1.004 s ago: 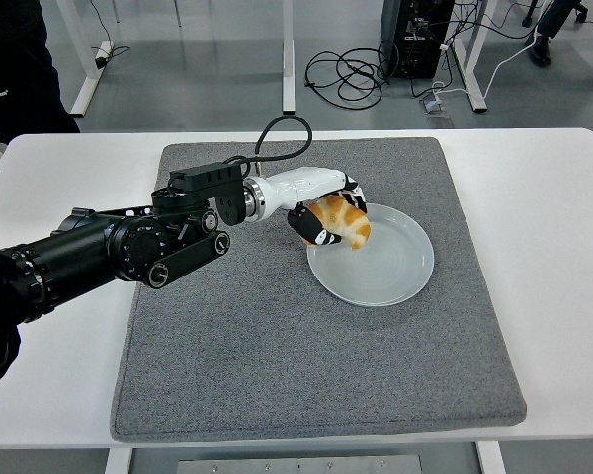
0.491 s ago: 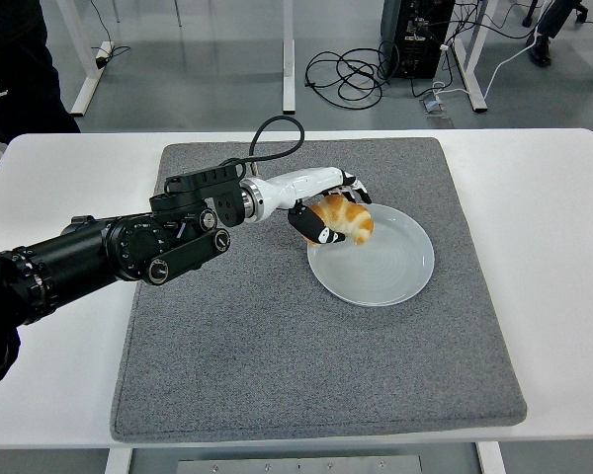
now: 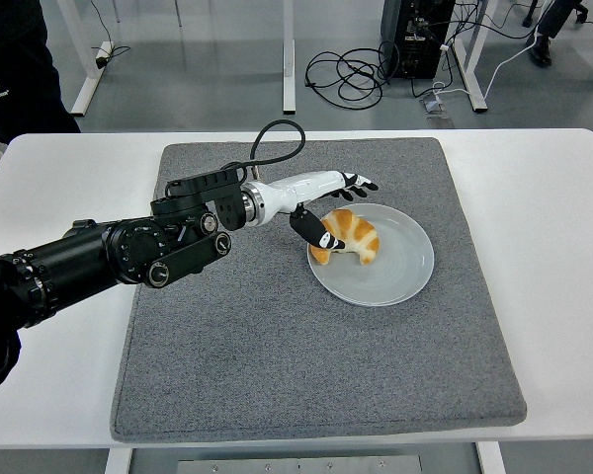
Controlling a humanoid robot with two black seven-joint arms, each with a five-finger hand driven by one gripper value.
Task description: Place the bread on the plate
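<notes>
The bread (image 3: 347, 235), a croissant, lies on the plate (image 3: 400, 272), in its left half, with its outer curve toward the far rim and its ends pointing toward the near side. It seems to bear its own weight on the plate, so the placing itself looks done. The left hand (image 3: 328, 205) is spread open beside it: the fingers (image 3: 361, 183) reach out flat over the far-left rim, clear of the bread, while the thumb (image 3: 314, 232) hangs down at the bread's left end. From this high view I cannot tell whether the thumb tip touches the crust or merely sits just beside it. The open pose makes sense as a release, fingers lifted away above and thumb drawn off to the side so that nothing drags the bread along when the arm pulls out. The plate sits on the grey mat (image 3: 277, 346), which covers the middle of the white table (image 3: 553, 247) and likely keeps the plate from sliding under a nudge. The bread reaches the rim at its left end, but it should not roll off; the one risk I would judge is the thumb catching the end on the way out. The right arm is not in view. A person (image 3: 15, 69) in dark clothes stands at the table's far left corner.
</notes>
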